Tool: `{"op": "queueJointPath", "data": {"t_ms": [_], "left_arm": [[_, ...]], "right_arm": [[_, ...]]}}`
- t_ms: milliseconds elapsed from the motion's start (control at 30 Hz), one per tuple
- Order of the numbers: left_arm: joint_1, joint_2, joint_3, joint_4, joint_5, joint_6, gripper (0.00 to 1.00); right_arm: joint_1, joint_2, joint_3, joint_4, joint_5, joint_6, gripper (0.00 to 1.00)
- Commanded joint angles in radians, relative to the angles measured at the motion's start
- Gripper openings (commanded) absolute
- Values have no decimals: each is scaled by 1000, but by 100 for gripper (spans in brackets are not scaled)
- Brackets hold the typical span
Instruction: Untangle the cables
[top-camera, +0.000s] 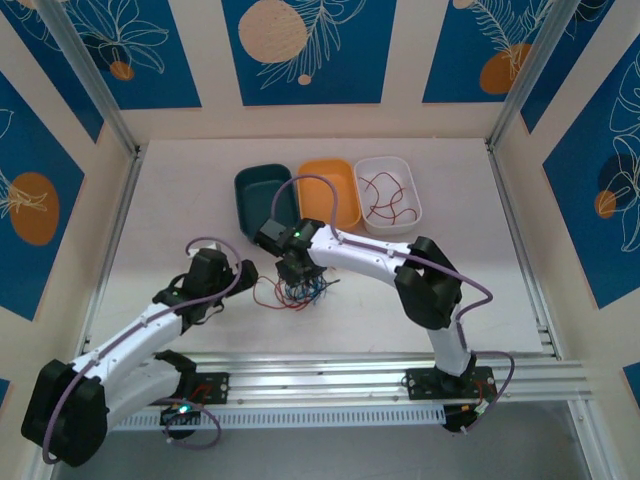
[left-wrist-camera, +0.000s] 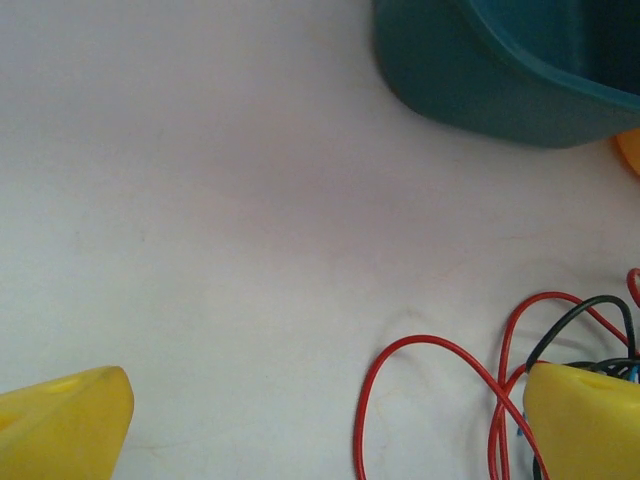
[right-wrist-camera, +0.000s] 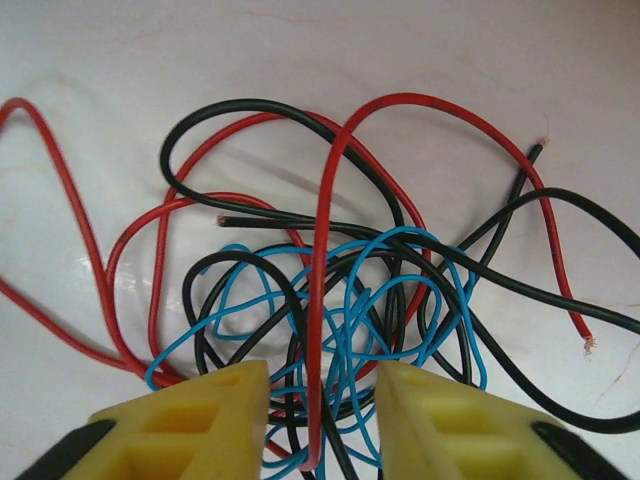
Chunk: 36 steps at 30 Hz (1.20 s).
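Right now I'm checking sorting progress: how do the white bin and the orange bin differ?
The white bin holds a red cable; the orange bin has none visible. The white bin sits at the right end of the row; the orange bin sits in the middle. Both are rounded, open-topped bins.

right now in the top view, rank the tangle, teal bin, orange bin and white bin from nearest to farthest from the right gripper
1. tangle: directly under the right gripper, mid table.
2. teal bin and orange bin: behind the gripper, left end and middle of the row; too close to call.
3. white bin: right end of the row, farthest.
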Motion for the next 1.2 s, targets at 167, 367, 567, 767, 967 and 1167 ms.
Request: {"op": "queueJointPath", "data": {"t_ms": [167,367,567,767,967,1167], "left_arm": [[20,-9,-12,-1,30,1,100],[21,-8,-17,1,44,3,100],[23,-6,-18,18,66,14,100],[23,1,-7,45,126,59,100],[24,0,3,112,207,97,100],[21,14,14,174,281,96,100]], "right_arm": [[-8,23,28,9,-41,6,20],[-9,34,44,16,-61,3,17],[-6,-2,62,2,-54,1,0],[-11,-131,40,22,-54,-4,0],[-16,-257,-9,77,-82,-18,0],[-52,-323,-75,131,-165,2,2]]}}
